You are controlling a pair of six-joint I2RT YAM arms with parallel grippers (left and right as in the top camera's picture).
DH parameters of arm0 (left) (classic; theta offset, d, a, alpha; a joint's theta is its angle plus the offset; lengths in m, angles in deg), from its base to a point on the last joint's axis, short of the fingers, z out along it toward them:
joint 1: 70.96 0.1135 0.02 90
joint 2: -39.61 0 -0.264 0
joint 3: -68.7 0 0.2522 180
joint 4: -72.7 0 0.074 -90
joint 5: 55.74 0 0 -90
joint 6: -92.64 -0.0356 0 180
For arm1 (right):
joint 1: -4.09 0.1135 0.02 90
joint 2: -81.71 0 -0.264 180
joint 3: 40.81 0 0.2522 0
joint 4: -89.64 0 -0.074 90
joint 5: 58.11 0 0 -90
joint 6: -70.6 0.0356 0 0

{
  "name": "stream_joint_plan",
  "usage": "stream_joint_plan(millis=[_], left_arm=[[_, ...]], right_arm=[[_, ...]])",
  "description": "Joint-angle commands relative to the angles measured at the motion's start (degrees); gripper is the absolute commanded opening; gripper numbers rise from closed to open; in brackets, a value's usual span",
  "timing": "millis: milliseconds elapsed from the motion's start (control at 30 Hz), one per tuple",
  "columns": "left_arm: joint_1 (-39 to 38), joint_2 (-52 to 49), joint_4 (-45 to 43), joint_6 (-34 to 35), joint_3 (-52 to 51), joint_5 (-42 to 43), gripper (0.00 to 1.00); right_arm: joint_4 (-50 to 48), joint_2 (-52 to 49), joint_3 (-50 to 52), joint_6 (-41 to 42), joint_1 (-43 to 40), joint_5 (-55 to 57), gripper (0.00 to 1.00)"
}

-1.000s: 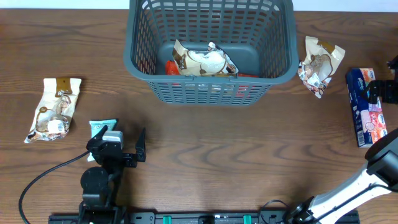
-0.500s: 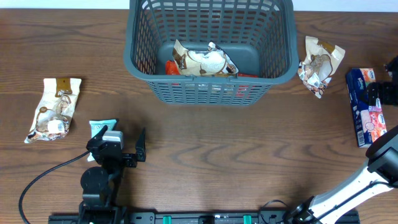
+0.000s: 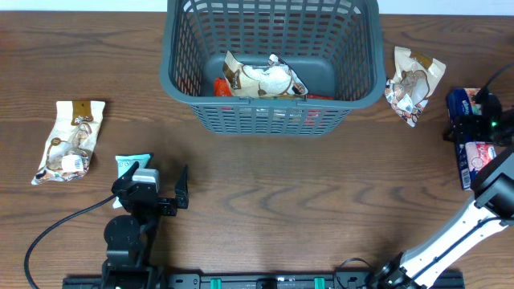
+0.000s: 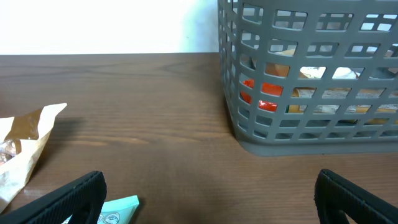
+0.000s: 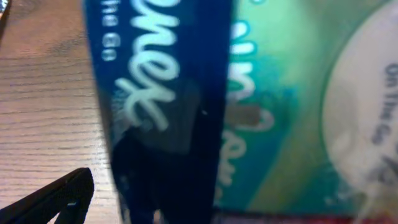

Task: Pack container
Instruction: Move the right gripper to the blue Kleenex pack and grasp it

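Note:
The container (image 3: 181,76), a dark grey lattice basket, stands at the table's back centre and shows in the left wrist view (image 4: 249,137) too. A brown-and-white snack packet (image 3: 261,79) and something red lie inside it. My left gripper (image 3: 152,183) rests open near the front left, with a teal packet (image 3: 128,163) by its left finger (image 4: 74,199). At the far right my right gripper (image 3: 479,127) hangs open just over a blue tissue pack (image 3: 475,160). That pack (image 5: 168,93) fills the right wrist view, and one finger (image 5: 59,198) stands apart from its left edge.
A brown-and-white snack packet (image 3: 68,143) lies at the far left, and its corner shows in the left wrist view (image 4: 25,149). Another such packet (image 3: 413,83) lies right of the basket. A black cable (image 3: 56,229) loops at the front left.
My right gripper has come in from the right edge and now sits over the blue tissue pack. The left arm and all packets have stayed put.

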Motion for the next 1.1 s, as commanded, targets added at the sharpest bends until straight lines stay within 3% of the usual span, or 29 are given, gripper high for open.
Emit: stream_joint_plan(millis=[0,67,300,433,533,667,867,1067], left_arm=[[-0.15,0.00,1.42,0.92,-1.16,1.20,0.99],[-0.15,0.00,1.20,0.90,-1.16,1.20,0.99],[-0.17,0.00,0.63,0.92,-1.16,1.20,0.99],[-0.17,0.00,0.39,0.92,-1.16,1.20,0.99],[-0.15,0.00,0.37,0.92,-1.16,1.20,0.99],[-0.15,0.00,0.37,0.92,-1.16,1.20,0.99],[-0.17,0.00,0.42,0.92,-1.16,1.20,0.99],[-0.17,0.00,0.44,0.92,-1.16,1.22,0.98]], right_arm=[[0.02,-1.75,0.24,1.40,1.01,-0.39,0.99],[0.04,-1.77,0.24,1.46,1.18,-0.39,0.94],[0.24,-1.75,0.24,2.54,1.22,-0.42,0.57],[1.01,-1.75,0.24,2.56,1.22,-0.44,0.48],[1.31,-1.75,0.24,3.91,1.22,-0.61,0.30],[1.64,-1.57,0.22,4.92,1.25,-4.17,0.14],[2.03,1.84,-0.02,7.06,1.55,-12.31,0.11],[2.71,12.72,-1.81,6.78,3.37,-18.56,0.08]])
